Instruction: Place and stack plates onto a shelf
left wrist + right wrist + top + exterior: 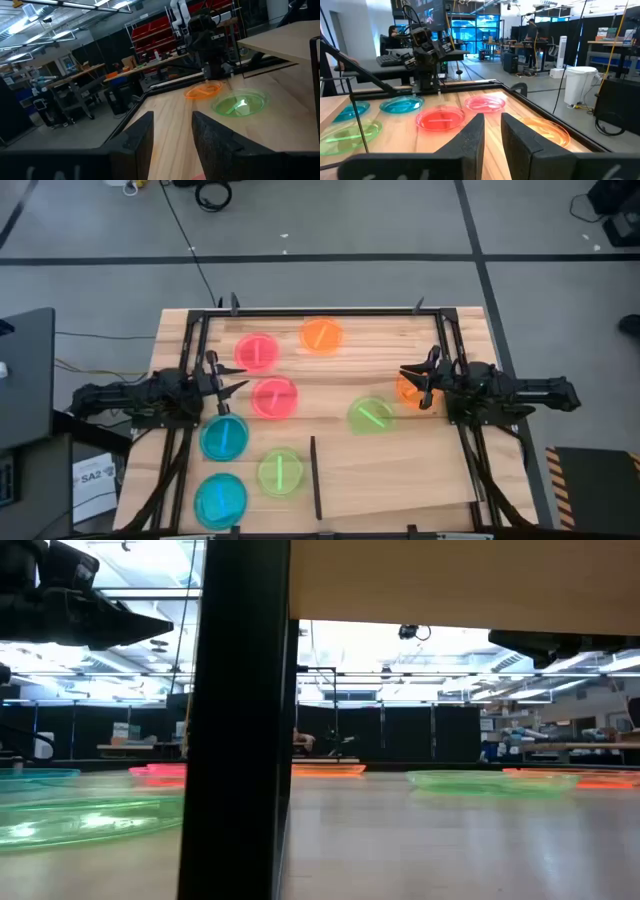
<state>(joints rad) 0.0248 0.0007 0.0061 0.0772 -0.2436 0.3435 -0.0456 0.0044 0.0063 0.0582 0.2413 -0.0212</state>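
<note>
Eight translucent plates lie flat on the table. In the high view, two pink plates (257, 351) (274, 397), an orange plate (321, 335), two blue plates (224, 437) (220, 499) and a green plate (280, 471) are on the left half. Another green plate (371, 415) and a second orange plate (406, 389) are to the right. The shelf (400, 475) is a pale board with a black strip (315, 477), near the near edge. My left gripper (228, 378) (172, 135) is open beside the pink plates. My right gripper (415, 380) (492, 135) is open over the right-hand orange plate's edge.
In the low view the shelf board (460, 580) shows from below, raised above the table, with its black support (240, 720) close in front. A black frame (320, 311) runs along the table's far and side edges. Bare wood lies between the two green plates.
</note>
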